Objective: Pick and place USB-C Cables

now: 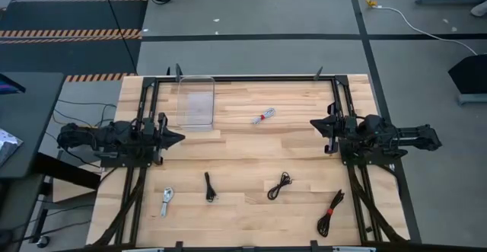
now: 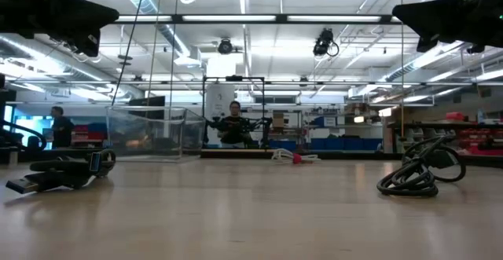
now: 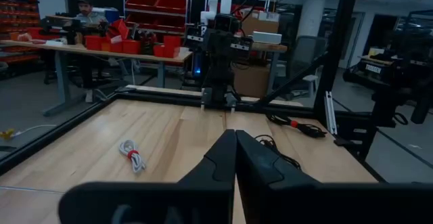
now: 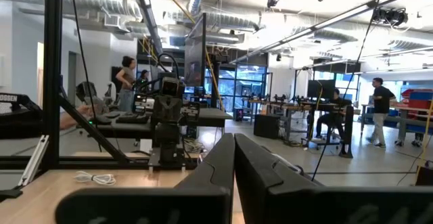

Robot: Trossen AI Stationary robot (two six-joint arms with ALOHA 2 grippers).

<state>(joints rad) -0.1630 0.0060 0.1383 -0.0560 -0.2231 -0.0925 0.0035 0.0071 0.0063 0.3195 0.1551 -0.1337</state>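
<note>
— Progress so far?
— Nothing placed yet, by the look of it. Clear plastic rectangular bin (image 1: 195, 103) at the far side of the pale wooden table (image 1: 243, 157), seemingly empty. All five cables out on the boards.
— Grippers?
— Left gripper (image 1: 176, 138) parked at the left edge, right gripper (image 1: 316, 122) parked at the right edge, both raised off the table. Fingers pressed together on each, clenched on nothing, as seen in both wrist views.
— Positions and headings of the cables?
— Silvery-white coiled cable with a red tie (image 1: 263, 116): far centre, right of the bin, long axis diagonal, rising toward the far right. Silvery-white coiled cable without a tie (image 1: 167, 201): near left, long axis almost straight front to back, leaning slightly. Slim black coiled cable (image 1: 209, 187): just right of that, front to back. Looser black coiled cable (image 1: 279, 185): near centre, diagonal toward the far right. Black coiled cable with a red tie (image 1: 330, 213): near right, diagonal likewise, longest of the lot.
— Remaining?
— Apparently everything: five picks, five placements, presumably into the bin.
</note>
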